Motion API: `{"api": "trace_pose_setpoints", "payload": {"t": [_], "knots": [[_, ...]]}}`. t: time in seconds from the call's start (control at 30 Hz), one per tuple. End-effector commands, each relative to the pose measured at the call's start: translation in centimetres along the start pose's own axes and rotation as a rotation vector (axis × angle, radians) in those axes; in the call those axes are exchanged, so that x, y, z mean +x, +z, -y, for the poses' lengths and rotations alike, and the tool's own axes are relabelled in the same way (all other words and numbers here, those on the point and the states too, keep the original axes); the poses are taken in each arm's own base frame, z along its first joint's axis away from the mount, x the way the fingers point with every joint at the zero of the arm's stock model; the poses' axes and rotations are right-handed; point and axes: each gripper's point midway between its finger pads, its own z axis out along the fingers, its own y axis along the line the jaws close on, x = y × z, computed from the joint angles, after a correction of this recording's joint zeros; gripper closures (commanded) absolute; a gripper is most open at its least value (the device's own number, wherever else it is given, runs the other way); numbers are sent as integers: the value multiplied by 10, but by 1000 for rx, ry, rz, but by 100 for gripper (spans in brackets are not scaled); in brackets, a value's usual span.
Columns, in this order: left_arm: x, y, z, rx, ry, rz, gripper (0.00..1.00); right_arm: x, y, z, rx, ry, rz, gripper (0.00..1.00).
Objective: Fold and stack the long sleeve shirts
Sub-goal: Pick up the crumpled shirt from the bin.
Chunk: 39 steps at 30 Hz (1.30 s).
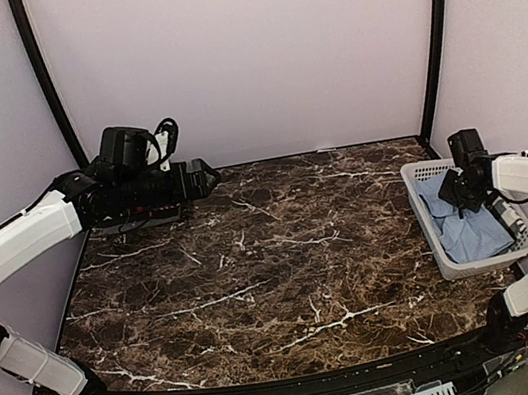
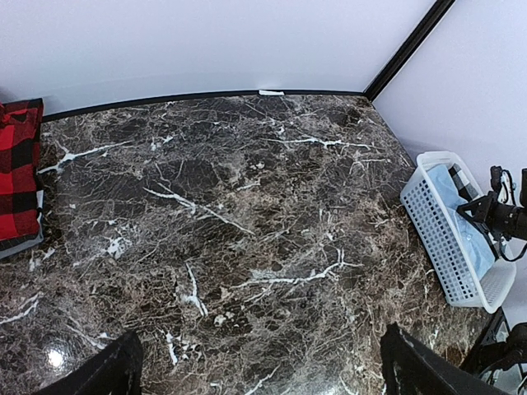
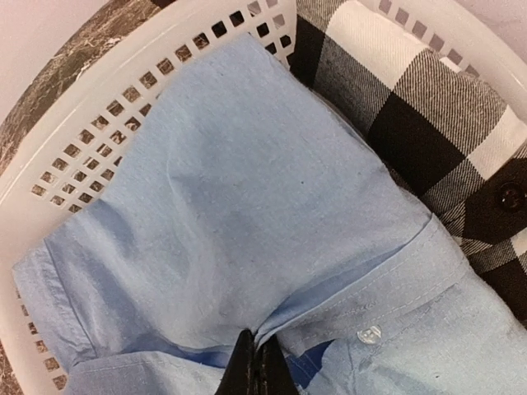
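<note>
Right gripper (image 3: 257,368) is in the white lattice basket (image 1: 438,165) at the table's right edge, jaws pinched together on a fold of the light blue shirt (image 3: 222,206), near its buttoned edge. The blue shirt fills most of the basket and lies over the edge of the black-and-white checked shirt (image 3: 428,107), which is packed against the basket wall beside it. The basket wall hems in the gripper on both sides. Left gripper (image 2: 263,380) hangs above the far-left side of the table, jaws spread wide, holding nothing. The red-and-black plaid shirt (image 2: 18,164) lies flat at the table's far-left side. The table (image 1: 254,260) is dark brown marble with white veins, glossy. Walls are pale, with black posts in the corners. Only the left wrist view shows the plaid; in the top view the left arm covers it. Only the right wrist view shows the pinch.
</note>
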Motion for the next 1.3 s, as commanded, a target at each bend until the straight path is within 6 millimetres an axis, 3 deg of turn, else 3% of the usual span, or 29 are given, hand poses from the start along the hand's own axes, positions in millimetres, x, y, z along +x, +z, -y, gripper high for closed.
{"api": "trace_pose_setpoints", "payload": {"t": [0.0,0.2,0.57,0.73,1.0,1.17,1.27], "knots": [[-5,-8,2,6,3,9,1,-13,-14,-12,-52,-9,25,100],[-6,-9,3,7,5,12,1,-48,-56,-31,-146,-14,110,100],[-6,-7,7,32,3,11,1,-118,-183,-96,-485,-90,324,100],[-7,-6,9,44,2,12,1,-132,-239,-132,-631,-160,381,100],[-8,-5,14,72,-1,15,1,-128,-330,-198,-911,-276,417,100],[-14,-10,15,68,2,37,1,-111,-388,-242,-1098,-350,407,100],[-19,-16,13,56,7,58,1,-88,-417,-271,-1189,-404,379,100]]}}
